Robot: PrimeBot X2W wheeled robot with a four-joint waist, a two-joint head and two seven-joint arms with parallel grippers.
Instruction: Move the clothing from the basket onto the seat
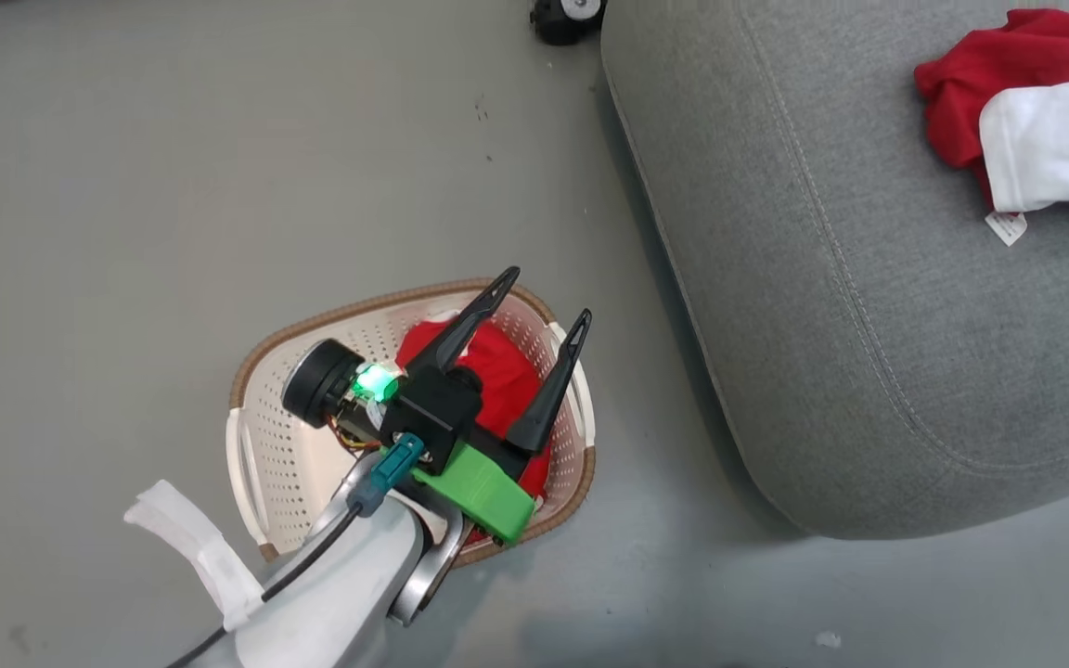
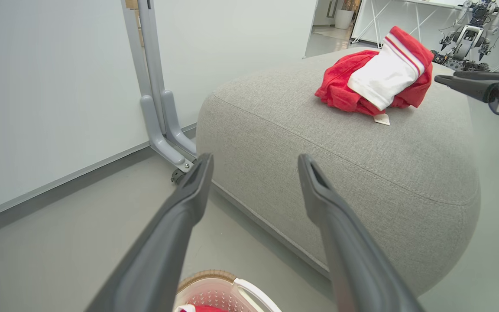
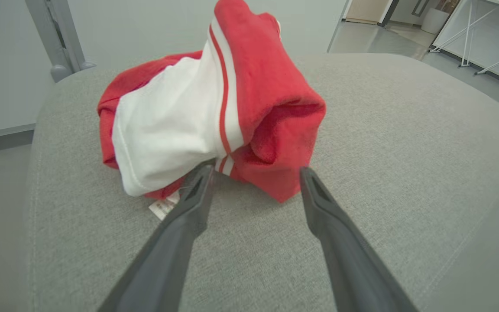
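The big grey seat (image 1: 869,278) has red and white clothing (image 3: 215,108) on it. Beside the seat is the basket (image 1: 284,464), with a red piece (image 1: 507,371) inside. The left gripper (image 1: 547,295) hangs over the basket, fingers apart and empty. The right gripper (image 3: 256,172) is over the seat, right by the clothing, also spread and empty.

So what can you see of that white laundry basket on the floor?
The oval cream-white plastic laundry basket has perforated sides, a brown woven-look rim and white handles. It stands upright on the grey floor, beside the large light grey fabric sofa cushion but apart from it. A crumpled bright red garment lies inside. The left gripper, jaws open, hangs over it, hiding part of the rim.
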